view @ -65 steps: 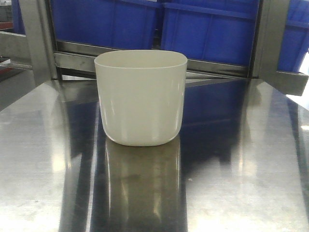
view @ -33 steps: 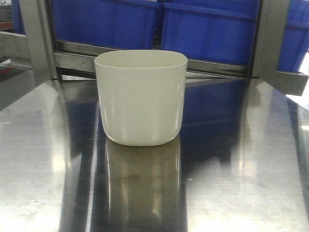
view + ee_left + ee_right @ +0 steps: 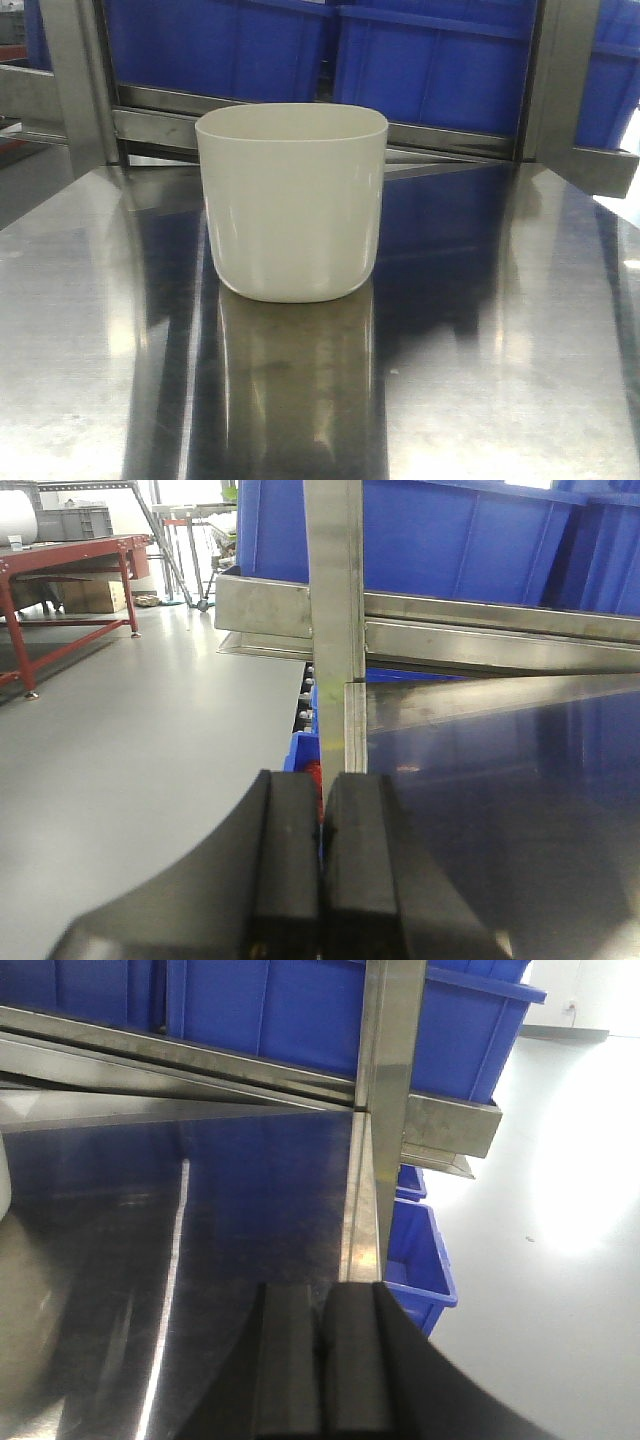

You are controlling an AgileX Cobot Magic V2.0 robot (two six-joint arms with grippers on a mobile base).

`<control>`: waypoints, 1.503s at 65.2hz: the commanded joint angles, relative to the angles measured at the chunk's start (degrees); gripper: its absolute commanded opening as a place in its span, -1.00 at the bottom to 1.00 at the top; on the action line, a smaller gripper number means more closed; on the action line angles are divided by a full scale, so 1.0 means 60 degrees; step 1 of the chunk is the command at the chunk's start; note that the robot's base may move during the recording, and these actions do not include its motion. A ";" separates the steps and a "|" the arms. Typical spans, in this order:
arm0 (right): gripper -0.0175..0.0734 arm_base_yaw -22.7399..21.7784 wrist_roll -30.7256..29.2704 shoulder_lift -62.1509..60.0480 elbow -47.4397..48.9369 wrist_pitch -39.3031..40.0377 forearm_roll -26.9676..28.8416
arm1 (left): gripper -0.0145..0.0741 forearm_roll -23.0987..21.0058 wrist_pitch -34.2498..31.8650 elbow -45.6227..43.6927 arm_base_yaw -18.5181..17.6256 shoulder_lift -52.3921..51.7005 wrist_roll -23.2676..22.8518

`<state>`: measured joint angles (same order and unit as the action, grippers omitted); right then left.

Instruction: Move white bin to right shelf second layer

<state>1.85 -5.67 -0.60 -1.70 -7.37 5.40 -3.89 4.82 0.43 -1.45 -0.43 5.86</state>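
**White bin parked mid-table, both sets of jaws shut on nothing**

Looking at the white bin (image 3: pixel 292 200) standing upright on the shiny steel table (image 3: pixel 500 350), open end up, dead centre in the front view and mirrored in the steel underneath. Not touched by anything. Right behind it, a steel rack frame (image 3: pixel 80 90) loaded with blue crates (image 3: pixel 430 60).

Left gripper (image 3: pixel 321 790) held low and level around the table's left edge, aimed along the rack's upright post (image 3: pixel 335 600). Jaws pressed flat together, gripping nothing. Grey floor and a red workbench (image 3: pixel 60 570) off to its left.

Right gripper (image 3: pixel 322 1305) much the same over at the table's right edge, low and pointing toward the rack. Jaws closed pad to pad, nothing between them. Just a sliver of the bin at the left border of that view, plus a lower blue crate (image 3: pixel 420 1250) down past the table's edge.
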 commanded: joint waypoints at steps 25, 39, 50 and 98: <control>-0.49 -0.0024 0.0000 0.1614 0.1702 0.0179 -0.0597 | -0.48 -0.0058 -0.0803 0.0351 -0.0037 -0.0126 -0.0025; -0.49 -0.0024 0.0421 0.4004 0.3155 -0.0227 -0.0560 | -0.48 -0.0058 -0.0803 0.0351 -0.0037 -0.0126 -0.0025; -0.49 -0.0017 0.0945 0.5958 0.4552 -0.1901 -0.0560 | -0.48 -0.0058 -0.0803 0.0351 -0.0037 -0.0126 -0.0025; 0.17 0.3359 0.6127 1.2462 1.0705 -0.6303 -0.2742 | -0.48 -0.0058 -0.0803 0.0351 -0.0037 -0.0126 -0.0025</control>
<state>20.41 30.65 72.02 55.94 -43.81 -8.24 -3.89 4.82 0.43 -1.45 -0.43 5.86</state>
